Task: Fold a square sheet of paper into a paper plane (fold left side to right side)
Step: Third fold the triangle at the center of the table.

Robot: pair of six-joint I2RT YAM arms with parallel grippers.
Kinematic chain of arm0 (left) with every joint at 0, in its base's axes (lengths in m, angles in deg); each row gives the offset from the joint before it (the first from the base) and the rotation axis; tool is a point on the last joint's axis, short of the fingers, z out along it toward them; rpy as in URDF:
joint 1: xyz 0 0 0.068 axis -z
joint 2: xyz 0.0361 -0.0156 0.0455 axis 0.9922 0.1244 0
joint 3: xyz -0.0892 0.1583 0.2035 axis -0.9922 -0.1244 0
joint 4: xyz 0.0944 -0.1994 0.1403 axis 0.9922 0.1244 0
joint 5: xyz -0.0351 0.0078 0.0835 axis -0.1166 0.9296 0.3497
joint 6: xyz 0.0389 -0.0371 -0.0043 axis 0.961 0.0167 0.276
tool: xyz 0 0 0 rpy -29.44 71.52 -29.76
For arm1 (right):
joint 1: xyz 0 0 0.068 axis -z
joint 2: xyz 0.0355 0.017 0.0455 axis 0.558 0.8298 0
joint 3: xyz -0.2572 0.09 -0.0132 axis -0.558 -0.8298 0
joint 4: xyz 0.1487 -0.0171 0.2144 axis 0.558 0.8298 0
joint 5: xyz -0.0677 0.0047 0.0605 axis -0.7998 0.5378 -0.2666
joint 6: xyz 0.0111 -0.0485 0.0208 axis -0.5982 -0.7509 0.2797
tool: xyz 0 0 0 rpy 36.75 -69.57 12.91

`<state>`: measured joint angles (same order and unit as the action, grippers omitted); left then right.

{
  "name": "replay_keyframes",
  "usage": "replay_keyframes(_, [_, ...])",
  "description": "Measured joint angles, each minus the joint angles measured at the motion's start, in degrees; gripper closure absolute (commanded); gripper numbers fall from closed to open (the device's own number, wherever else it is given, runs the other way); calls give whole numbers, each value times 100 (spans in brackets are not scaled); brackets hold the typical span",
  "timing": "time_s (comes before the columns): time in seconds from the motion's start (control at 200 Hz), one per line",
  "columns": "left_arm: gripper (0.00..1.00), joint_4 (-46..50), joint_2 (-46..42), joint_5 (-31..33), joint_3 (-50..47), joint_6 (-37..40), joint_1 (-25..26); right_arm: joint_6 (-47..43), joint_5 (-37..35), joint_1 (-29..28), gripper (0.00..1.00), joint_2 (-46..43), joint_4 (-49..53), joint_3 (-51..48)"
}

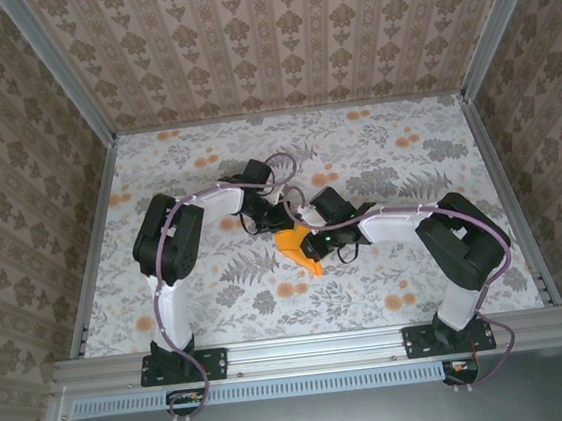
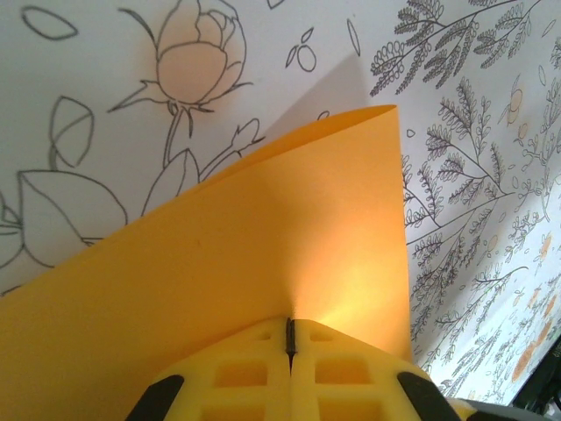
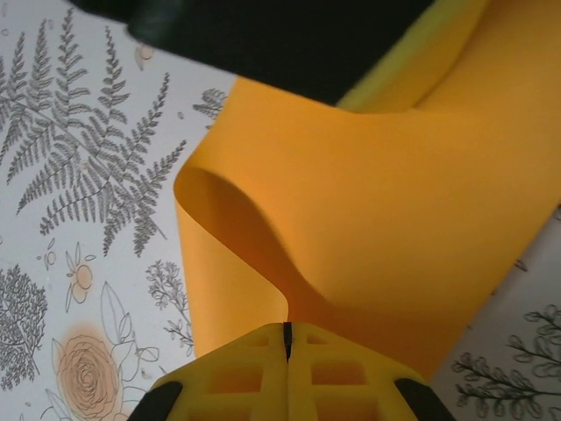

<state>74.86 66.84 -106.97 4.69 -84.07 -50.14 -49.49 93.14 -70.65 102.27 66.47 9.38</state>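
The left gripper is clenched on one edge of the square sheet of paper, which bows up off the floral cloth. The orange sheet sits near mid-table, curled between the two arms. The right gripper pinches it too, jaws pressed together beside a rolled-over curve

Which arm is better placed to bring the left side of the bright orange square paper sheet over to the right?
Probably the left arm: its jaws are shut on the bright orange paper sheet, which is lifted and curling above the floral cloth. The right arm, jaws shut further right, can anchor.
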Motion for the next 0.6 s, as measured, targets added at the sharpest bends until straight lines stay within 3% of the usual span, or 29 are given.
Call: replay_keyframes(0.6, [100,0,0,0,0,-2,0,61,-177,111,100,151,107,146])
